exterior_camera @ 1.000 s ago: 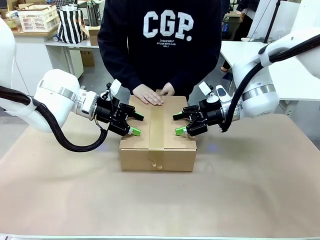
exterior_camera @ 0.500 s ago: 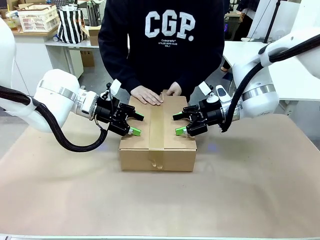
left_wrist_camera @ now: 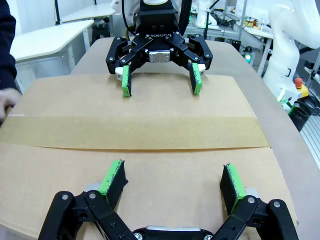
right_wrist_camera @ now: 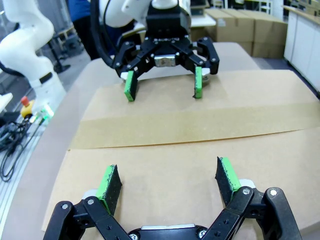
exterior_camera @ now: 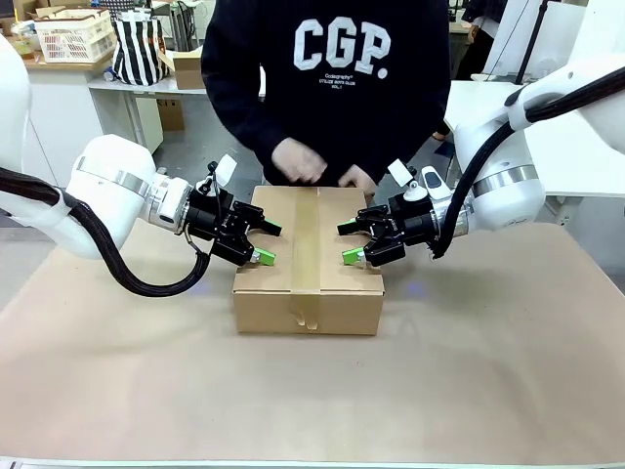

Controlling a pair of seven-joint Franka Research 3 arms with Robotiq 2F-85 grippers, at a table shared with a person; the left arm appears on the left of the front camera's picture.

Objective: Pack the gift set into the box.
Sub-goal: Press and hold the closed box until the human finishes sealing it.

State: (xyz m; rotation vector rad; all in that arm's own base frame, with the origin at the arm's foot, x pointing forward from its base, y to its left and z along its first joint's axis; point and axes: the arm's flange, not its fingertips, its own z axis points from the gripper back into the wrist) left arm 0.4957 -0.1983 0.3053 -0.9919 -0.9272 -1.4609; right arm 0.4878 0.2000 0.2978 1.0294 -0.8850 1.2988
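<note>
Centred on the paper-covered surface (exterior_camera: pixel 488 371): the large plain brown cardboard box (exterior_camera: pixel 308 298), flaps down and taped. Left end effector (exterior_camera: pixel 262 241) and right end effector (exterior_camera: pixel 351 243) spread open above its lid, holding nothing, probably pinning flaps. Beyond, a person's hands (exterior_camera: pixel 298 161) lifted.

The box (exterior_camera: pixel 308 264) sits mid-frame; left gripper (exterior_camera: pixel 260 242) over its left half, right gripper (exterior_camera: pixel 350 243) over its right.

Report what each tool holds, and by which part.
Nothing is held. The left tool and right tool are open above the taped top of the plain brown cardboard box.
</note>
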